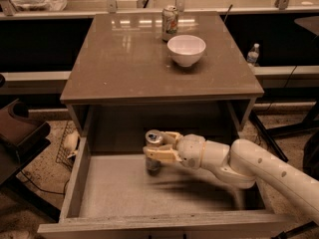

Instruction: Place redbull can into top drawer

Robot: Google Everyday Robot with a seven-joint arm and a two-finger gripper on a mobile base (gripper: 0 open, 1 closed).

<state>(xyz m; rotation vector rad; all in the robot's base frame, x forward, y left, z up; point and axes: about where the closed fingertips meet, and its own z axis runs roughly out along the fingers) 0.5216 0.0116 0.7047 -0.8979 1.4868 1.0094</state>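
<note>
Opens gripper point(158, 146) around the upright redbull can point(153, 138), lower centre of the frame, inside the open top drawer point(76, 180) near its back wall. Farther up, on the cabinet top point(124, 59): white bowl point(186, 50), wider printed can point(170, 23) just behind.

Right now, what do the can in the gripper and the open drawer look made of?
The redbull can, being released by the gripper inside the top drawer, looks like shiny metal: silvery glint, pull-tab top. The drawer seems wood: matte grey-brown sides, pale bottom.
</note>
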